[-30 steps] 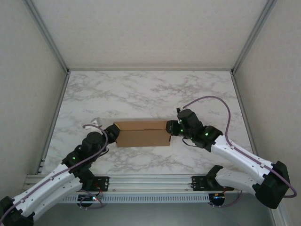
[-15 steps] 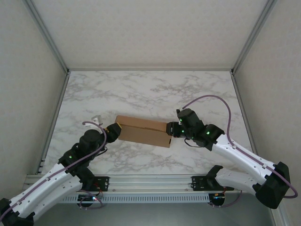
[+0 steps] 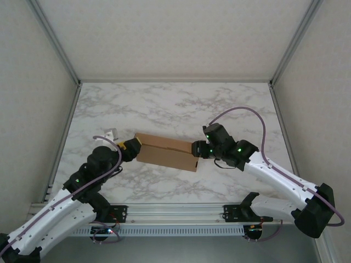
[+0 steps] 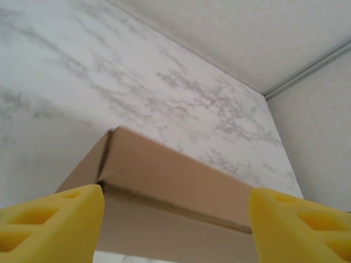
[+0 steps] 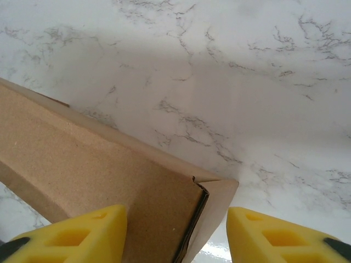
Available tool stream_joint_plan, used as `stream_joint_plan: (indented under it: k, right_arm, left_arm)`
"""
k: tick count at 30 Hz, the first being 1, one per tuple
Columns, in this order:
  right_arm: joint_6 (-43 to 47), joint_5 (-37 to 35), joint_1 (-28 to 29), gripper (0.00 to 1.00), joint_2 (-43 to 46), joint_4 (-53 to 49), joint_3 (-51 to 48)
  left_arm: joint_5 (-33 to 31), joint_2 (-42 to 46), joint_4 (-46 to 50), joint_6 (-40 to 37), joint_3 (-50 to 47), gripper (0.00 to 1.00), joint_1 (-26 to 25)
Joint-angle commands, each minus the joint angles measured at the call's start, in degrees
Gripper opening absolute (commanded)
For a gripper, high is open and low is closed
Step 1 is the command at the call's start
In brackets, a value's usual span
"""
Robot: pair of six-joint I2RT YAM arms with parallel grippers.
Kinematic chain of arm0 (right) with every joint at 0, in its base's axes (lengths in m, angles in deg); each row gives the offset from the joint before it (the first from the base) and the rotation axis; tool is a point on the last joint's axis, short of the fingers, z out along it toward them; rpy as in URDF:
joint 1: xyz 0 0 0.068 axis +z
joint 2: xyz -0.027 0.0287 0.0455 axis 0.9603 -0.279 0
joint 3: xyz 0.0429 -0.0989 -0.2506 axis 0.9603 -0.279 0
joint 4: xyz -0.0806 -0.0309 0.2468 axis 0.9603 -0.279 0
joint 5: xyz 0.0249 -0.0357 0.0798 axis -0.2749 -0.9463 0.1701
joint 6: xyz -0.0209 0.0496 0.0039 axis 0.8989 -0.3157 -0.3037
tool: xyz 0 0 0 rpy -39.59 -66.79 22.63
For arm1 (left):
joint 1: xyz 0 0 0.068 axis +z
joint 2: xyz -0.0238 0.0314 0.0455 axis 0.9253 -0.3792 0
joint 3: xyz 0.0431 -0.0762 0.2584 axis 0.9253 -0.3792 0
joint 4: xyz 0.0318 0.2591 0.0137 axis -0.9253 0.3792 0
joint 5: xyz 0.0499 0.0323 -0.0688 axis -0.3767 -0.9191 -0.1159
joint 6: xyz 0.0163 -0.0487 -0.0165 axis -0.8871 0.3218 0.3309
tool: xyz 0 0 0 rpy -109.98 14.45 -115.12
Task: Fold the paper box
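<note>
At centre frame in the top view, the box (image 3: 167, 152) lies closed and flat on the table (image 3: 175, 104). It has swung from level to a slant: its long axis runs left-right, left end higher in frame, right end lower. The left gripper (image 3: 133, 147) and right gripper (image 3: 196, 149) have widened, jaws open astride its ends, gripping nothing. The fold looks done, with release under way.

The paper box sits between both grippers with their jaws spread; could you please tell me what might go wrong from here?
1. The paper box lies askew, each end between spread jaws; a left gripper or right gripper retreating off-line may snag a corner and drag it.
2. The end seam in the right wrist view shows a dark gap; it might spring open.
</note>
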Motion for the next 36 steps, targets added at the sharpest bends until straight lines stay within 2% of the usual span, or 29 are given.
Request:
stream_joint_plan:
  k: [1, 6, 8, 10, 14, 17, 19, 26, 36]
  right_arm:
    - [1.56, 0.39, 0.05, 0.53, -0.07, -2.82, 2.4]
    - [1.6, 0.34, -0.29, 0.56, 1.08, -4.32, 3.91]
    - [0.89, 0.88, -0.69, 0.56, 1.87, -4.33, 3.84]
    - [0.04, 2.79, -1.38, 0.56, 2.63, -4.05, 3.5]
    - [-1.98, 8.99, -2.71, 0.53, 4.2, -2.27, 2.03]
    - [-4.2, 14.57, -5.13, 0.5, 5.56, 0.58, -0.44]
    - [-5.58, 17.26, -6.06, 0.48, 6.36, 2.1, -2.09]
    - [-6.53, 18.25, -8.92, 0.43, 7.23, 2.17, -5.53]
    - [-1.5, 15.42, -10.67, 0.42, 2.85, 1.18, -3.51]
  left_arm:
    - [5.45, -4.05, 1.06, -9.08, 5.28, 0.68, 0.88]
    - [5.97, -7.44, 1.58, -14.15, 7.15, 0.68, 4.4]
    - [9.26, -8.77, 0.5, -14.51, 6.17, 0.67, 7.93]
    - [15.63, -9.54, -1.94, -13.38, 4.19, 0.63, 12.32]
    - [33.69, -11.37, -9.26, -8.48, -0.75, 0.61, 21.14]
    - [39.84, -13.29, -11.31, -7.21, -2.28, 0.59, 22.86]
    - [41.36, -12.92, -12.52, -6.23, -3.31, 0.59, 22.87]
    - [40.3, -12.18, -14.51, 0.06, -7.37, 0.55, 22.87]
    - [39.19, -8.41, -15.6, 9.06, -9.8, 0.45, 21.64]
